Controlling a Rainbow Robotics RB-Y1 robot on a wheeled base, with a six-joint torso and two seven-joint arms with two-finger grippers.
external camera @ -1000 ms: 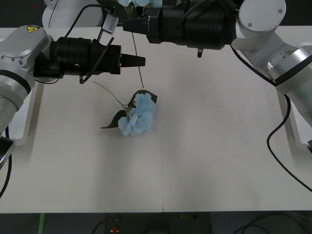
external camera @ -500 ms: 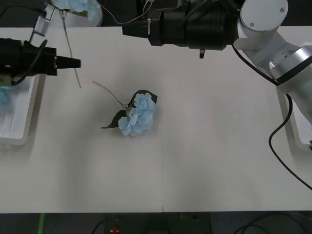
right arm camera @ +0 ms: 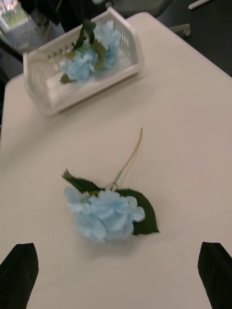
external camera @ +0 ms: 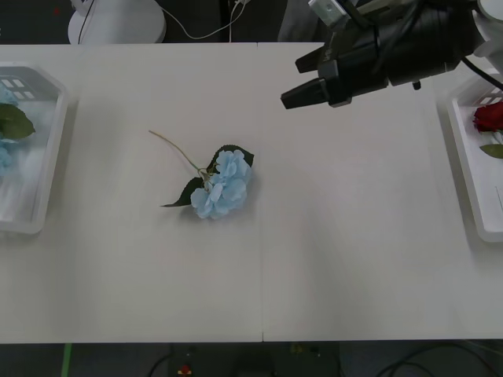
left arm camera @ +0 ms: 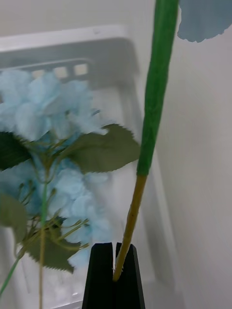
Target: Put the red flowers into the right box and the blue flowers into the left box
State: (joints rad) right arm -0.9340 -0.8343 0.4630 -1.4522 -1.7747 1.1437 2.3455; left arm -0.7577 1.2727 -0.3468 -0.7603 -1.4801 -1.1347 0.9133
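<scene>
Alone mid-table (external camera: 330, 251), one blue flower (external camera: 222, 186) lies unobstructed.

From my console, a pale sky-blue flower (external camera: 222, 187) with dark green leaves and a tan stem lies on the off-white surface (external camera: 330, 236). The left box (external camera: 49, 157) is white, holding more pale blue blooms. The right box (external camera: 464, 149) is white too, with one deep-red flower (external camera: 489, 116) inside. My right claw (external camera: 302, 88) is black; my left claw (left arm camera: 114, 270), also black, pinches a stem (left arm camera: 153, 96) that runs green into yellowish brown.
</scene>
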